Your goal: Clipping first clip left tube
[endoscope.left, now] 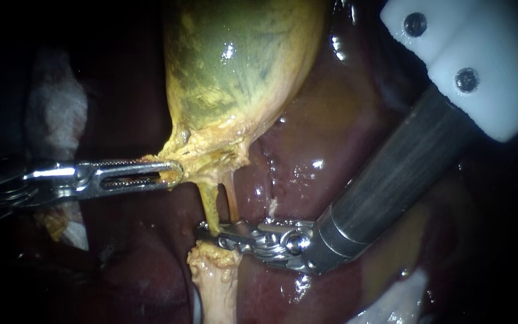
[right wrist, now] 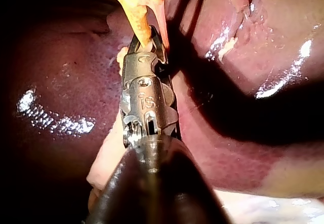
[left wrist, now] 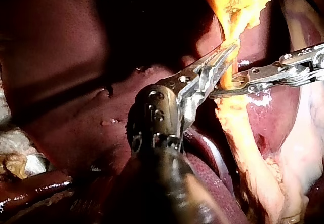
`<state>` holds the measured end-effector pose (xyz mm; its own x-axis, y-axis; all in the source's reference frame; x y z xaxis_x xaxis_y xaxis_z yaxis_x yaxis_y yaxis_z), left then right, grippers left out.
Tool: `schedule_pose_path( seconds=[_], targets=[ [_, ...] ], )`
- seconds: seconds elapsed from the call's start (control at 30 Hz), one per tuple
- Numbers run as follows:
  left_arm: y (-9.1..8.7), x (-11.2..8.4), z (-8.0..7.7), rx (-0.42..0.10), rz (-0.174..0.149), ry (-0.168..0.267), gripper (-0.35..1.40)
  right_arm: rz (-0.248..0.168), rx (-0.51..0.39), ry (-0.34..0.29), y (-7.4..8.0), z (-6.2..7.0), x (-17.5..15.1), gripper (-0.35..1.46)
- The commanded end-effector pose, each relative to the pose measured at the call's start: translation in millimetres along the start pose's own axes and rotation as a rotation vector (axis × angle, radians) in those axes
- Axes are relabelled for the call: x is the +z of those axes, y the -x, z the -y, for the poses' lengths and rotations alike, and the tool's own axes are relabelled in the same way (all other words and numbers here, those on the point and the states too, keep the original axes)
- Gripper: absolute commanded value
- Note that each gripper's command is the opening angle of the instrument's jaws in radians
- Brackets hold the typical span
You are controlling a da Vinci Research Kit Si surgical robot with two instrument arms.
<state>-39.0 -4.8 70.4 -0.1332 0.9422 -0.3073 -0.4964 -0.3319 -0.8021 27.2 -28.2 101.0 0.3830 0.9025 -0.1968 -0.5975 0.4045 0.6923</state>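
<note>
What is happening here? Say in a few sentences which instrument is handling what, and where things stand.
The left instrument comes in from the left, its jaws shut on the yellowish tissue at the narrow lower end of the gallbladder. Two tubes run down from there. The right instrument, coming from the upper right, has its tip set across the left tube, low down. The thinner right tube runs beside it. No clip shows on either tube. The liver lies behind.
</note>
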Motion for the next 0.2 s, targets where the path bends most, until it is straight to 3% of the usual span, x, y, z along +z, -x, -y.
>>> schedule_pose_path(
  seconds=[0.03, 0.2],
  targets=[
    [0.0, 0.0, 0.0, 0.000, 0.000, 0.000, -0.35, 0.000, 0.000, 0.000, 0.0, 0.0, 0.0, -0.34],
    [0.0, 0.0, 0.0, 0.000, 0.000, 0.000, -0.35, 0.000, 0.000, 0.000, 0.0, 0.0, 0.0, -0.34]
  ],
)
